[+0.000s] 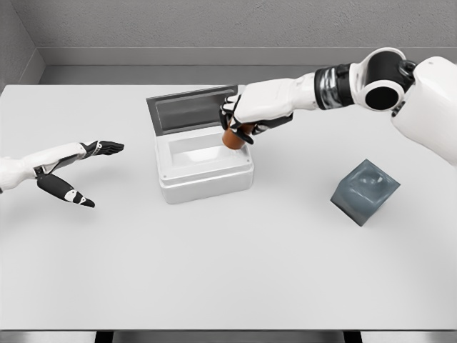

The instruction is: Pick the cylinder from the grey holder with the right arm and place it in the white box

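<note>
Right hand [246,114] reaching in from the upper right on a long white arm, fingers curled and clamped on the cylinder [233,139]. Cylinder brown-orange, gripped at its top, lower end poking out beneath the fingers, hanging over the right rear part of the white box [207,179]; whether touching the box's inner wall or floor, cannot tell. White box near the middle of the table [228,271], open on top, with a grey lid [187,108] standing tilted back along its far edge. Right hand partly overlapping the lid's right corner in this view.

Grey holder [365,191] well apart to the right of the box, a dark block turned at an angle, with a shallow hollow in its top face and nothing in it.

Left hand [75,171] low at the left side, over the table, well apart from the box; fingers spread and straight, thumb pointing down and away from the rest, holding nothing.

Table pale and flat, grey wall behind its far edge.
</note>
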### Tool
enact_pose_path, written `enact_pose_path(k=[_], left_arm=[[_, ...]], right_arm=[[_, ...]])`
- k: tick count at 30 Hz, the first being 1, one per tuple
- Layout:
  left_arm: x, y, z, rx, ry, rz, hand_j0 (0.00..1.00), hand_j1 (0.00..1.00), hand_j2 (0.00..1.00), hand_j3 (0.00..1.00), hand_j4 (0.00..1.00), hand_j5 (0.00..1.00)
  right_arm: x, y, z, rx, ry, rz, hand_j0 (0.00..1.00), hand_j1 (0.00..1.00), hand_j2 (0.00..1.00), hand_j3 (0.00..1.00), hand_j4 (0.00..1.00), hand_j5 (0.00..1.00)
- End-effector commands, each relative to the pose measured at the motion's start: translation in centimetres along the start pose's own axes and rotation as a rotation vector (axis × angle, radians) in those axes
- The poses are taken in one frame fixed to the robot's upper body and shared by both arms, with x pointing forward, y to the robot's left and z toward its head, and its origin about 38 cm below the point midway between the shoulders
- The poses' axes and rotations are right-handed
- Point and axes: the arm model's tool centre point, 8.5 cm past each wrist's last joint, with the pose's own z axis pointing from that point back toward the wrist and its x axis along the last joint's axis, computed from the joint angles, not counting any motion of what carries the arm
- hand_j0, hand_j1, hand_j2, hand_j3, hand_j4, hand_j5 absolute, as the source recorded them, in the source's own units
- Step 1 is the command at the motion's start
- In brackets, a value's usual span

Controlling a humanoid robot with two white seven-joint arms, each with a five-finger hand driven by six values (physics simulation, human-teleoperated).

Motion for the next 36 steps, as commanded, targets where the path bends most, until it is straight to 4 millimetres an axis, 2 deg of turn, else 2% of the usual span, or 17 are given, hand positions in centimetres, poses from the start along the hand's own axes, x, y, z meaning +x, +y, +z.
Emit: enact_pose_path(k=[1,5,36], left_arm=[[0.03,0.06,0.02,0.005,-0.002,0.006,1.0,1.0,1.0,1.0,1.0,1.0],[0.02,0.05,0.02,0.004,-0.001,0.005,1.0,1.0,1.0,1.0,1.0,1.0],[-0.12,-0.11,0.14,0.004,0.001,0.01,1.0,1.0,1.0,1.0,1.0,1.0]], right_arm=[[0.02,-0.02,-0.02,-0.003,-0.001,-0.005,0.23,0.23,0.23,0.23,0.23,0.23],[0.02,-0.02,-0.02,-0.003,-0.001,-0.005,0.27,0.27,0.27,0.27,0.27,0.27],[-0.02,-0.32,-0.5,0.003,0.002,0.008,0.28,0.28,0.28,0.28,0.28,0.28]])
